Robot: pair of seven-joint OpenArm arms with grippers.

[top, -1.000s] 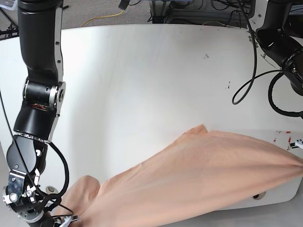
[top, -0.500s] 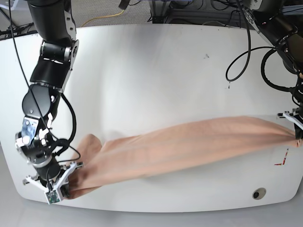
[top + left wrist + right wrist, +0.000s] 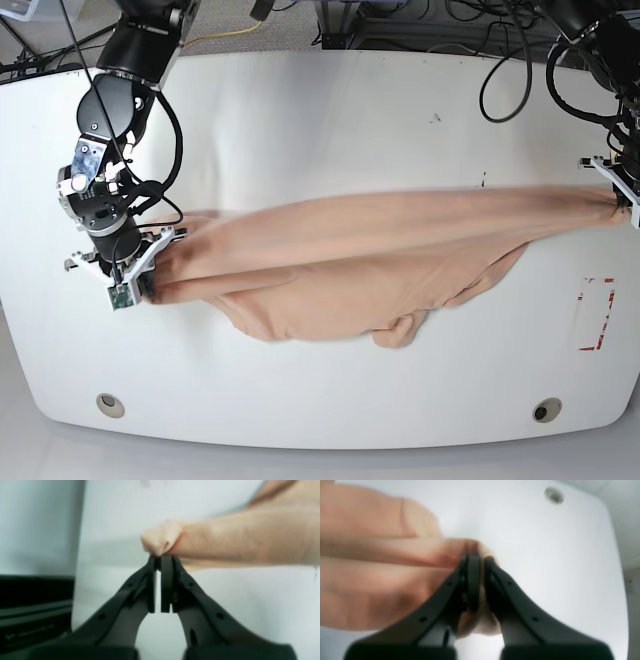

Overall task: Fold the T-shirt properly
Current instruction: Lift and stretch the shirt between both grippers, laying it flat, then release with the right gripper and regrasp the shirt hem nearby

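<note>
Base view: peach T-shirt [image 3: 370, 255], stretched mid-bench [image 3: 320, 110] from 9 to 3 o'clock; right hand [image 3: 135, 283] and left hand [image 3: 622, 200] each pinch an end, likely tensioning it flat for folding.

T-shirt [image 3: 382, 562] blurred in wrist views

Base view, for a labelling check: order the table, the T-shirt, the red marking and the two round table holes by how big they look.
1. table
2. T-shirt
3. red marking
4. left hole and right hole: these look alike, so I won't rank them.
</note>
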